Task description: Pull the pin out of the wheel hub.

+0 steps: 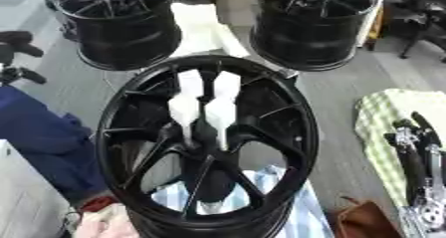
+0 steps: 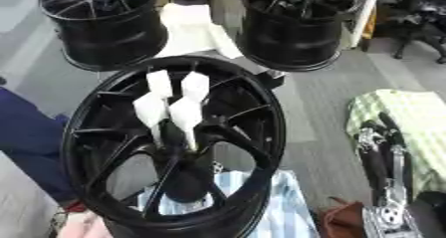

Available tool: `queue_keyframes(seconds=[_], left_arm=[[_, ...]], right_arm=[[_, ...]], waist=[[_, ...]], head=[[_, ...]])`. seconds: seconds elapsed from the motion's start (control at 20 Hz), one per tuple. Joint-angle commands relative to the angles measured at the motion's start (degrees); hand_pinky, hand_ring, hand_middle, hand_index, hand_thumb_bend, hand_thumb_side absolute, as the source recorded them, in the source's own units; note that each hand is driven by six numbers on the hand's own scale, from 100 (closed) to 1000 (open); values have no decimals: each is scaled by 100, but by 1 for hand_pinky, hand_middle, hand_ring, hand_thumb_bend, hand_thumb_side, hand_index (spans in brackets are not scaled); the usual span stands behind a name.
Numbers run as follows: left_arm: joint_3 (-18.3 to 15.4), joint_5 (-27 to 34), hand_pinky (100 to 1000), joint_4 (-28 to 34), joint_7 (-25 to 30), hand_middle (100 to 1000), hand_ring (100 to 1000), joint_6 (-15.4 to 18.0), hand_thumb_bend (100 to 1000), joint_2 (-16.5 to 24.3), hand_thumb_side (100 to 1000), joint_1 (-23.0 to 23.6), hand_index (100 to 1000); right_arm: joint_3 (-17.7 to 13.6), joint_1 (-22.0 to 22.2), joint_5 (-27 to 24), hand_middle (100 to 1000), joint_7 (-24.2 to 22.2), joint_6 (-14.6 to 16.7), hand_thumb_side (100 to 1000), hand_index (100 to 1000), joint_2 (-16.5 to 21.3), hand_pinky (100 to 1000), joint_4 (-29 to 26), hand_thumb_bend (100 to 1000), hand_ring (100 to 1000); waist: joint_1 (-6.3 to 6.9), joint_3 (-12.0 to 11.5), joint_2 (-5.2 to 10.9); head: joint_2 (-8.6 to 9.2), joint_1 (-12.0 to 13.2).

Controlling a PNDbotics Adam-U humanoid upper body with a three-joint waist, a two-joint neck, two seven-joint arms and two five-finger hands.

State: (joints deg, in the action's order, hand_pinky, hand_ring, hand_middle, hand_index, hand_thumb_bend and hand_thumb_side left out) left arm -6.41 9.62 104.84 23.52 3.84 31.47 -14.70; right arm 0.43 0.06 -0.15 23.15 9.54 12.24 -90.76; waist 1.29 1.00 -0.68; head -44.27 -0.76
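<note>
Black spoked wheel (image 1: 206, 142) centred and close below; no pin discernible at the dark hub (image 1: 205, 132), only white blocks in front of the spokes. Well off to the right, right hand (image 1: 418, 152), fingers straight and relaxed, pointing up, over checked cloth (image 1: 379, 112). Left hand at the left edge. Glossy hard metal, thin ribs.

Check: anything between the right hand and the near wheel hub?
Only bare grey floor separates the right hand from the near wheel hub; clearest in the right eye view.
</note>
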Motion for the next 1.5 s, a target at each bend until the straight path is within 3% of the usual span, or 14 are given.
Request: queue_keyframes(seconds=[0.05, 0.35, 0.5, 0.55, 0.75, 1.1, 1.3, 1.5], left_arm=[[377, -281, 621, -5, 201, 683, 1000, 307, 100, 652, 545, -393, 841], [1130, -834, 655, -460, 554, 720, 1000, 876, 100, 1576, 498, -1314, 859], [1386, -788, 655, -785, 601, 720, 1000, 1147, 100, 2017, 498, -1704, 859], [1429, -724, 714, -844, 591, 782, 1000, 1245, 100, 2175, 522, -1762, 894], [1968, -968, 737, -1138, 887, 817, 1000, 1638, 166, 2609, 542, -2313, 910], [3004, -1634, 760, -2209, 1556, 842, 1000, 1899, 300, 1777, 581, -3405, 927], [3218, -2020, 756, -2837, 1942, 842, 1000, 1906, 352, 1197, 586, -4033, 925], [3178, -2413, 736, -3475, 2335, 827, 1000, 1954, 386, 717, 575, -4429, 924]], right_arm=[[-2, -21, 34, 693, -6, 14, 649, 922, 174, 730, -88, 100, 642], [42, -15, 41, 693, -44, 15, 649, 922, 211, 730, -72, 100, 642], [40, -26, 33, 693, -45, 17, 649, 922, 190, 730, -73, 100, 642], [51, -30, 33, 693, -53, 16, 649, 922, 192, 730, -72, 100, 642], [155, -70, 34, 693, -148, 13, 649, 922, 262, 730, -60, 100, 641], [163, -55, 25, 693, -168, 15, 650, 922, 279, 729, -32, 100, 641], [144, -62, 18, 693, -148, 23, 651, 922, 268, 729, -22, 100, 641], [132, -73, 12, 693, -131, 27, 651, 921, 253, 729, -18, 100, 641]], waist=[[35, 12, 97], [81, 136, 142], [54, 146, 127], [60, 171, 133], [151, 429, 160], [185, 446, 211], [184, 411, 216], [175, 397, 220]], head=[[15, -36], [15, 4], [15, 8], [15, 29], [15, 197], [15, 172], [15, 127], [15, 124]])
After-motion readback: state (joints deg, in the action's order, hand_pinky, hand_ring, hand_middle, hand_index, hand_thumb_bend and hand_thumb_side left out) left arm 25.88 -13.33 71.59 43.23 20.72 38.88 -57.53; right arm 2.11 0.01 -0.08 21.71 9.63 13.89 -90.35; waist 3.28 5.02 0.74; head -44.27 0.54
